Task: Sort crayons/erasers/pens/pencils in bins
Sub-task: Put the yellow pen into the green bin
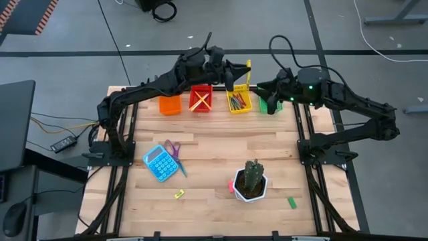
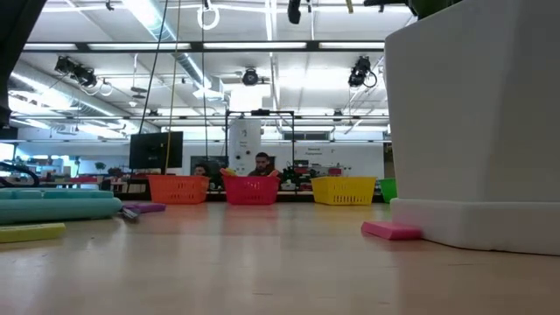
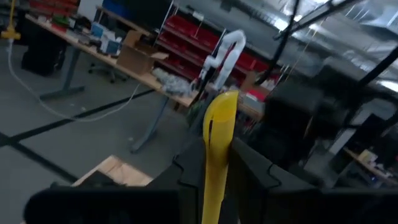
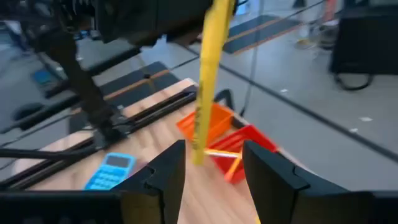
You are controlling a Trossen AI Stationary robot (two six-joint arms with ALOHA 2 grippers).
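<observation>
My left gripper is up over the far row of bins and shut on a yellow pen. The orange bin, red bin, yellow bin and green bin stand along the far edge. The red bin holds crossed yellow sticks; the yellow bin holds several short sticks. My right gripper is open over the green bin, hiding most of it. In the right wrist view the pen hangs slanted ahead of the open fingers, its end in line with the gap; no touch shows. My left gripper pinches the yellow pen's shaft between its two fingers. The pen runs across the fingertips and sticks out on both sides of them. It is lifted clear, above the bins.
A blue calculator and purple scissors lie left of the middle. A white cactus pot stands front right, with a pink eraser beside it. A yellow-green eraser and a green eraser lie near the front edge.
</observation>
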